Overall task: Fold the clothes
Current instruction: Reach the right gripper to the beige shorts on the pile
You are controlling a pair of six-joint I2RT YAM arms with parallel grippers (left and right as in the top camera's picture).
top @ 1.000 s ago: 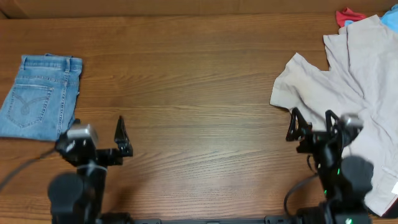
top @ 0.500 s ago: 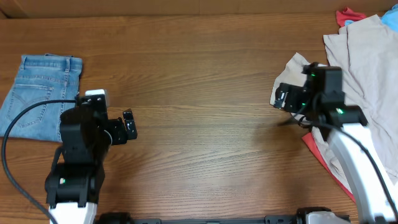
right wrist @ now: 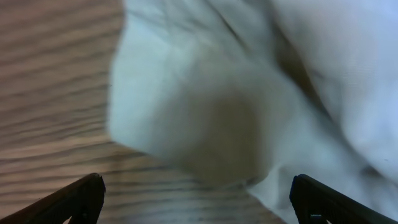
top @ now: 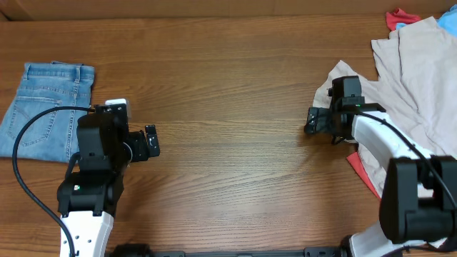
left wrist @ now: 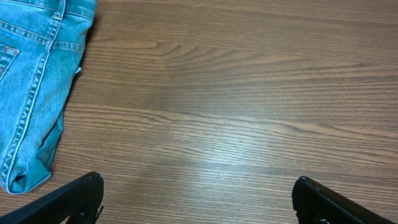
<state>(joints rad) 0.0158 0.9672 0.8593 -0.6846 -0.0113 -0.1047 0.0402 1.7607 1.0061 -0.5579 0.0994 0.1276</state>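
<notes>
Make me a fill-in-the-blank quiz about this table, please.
The folded jeans lie on the side of the ____ pincer. The right pincer hangs at the edge of a ____ garment. Both pincers stand ____. Missing words: left, beige, open.

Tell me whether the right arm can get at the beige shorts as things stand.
Probably yes: the right gripper hangs open right over the nearest edge of the beige shorts, with nothing lying between them.
</notes>
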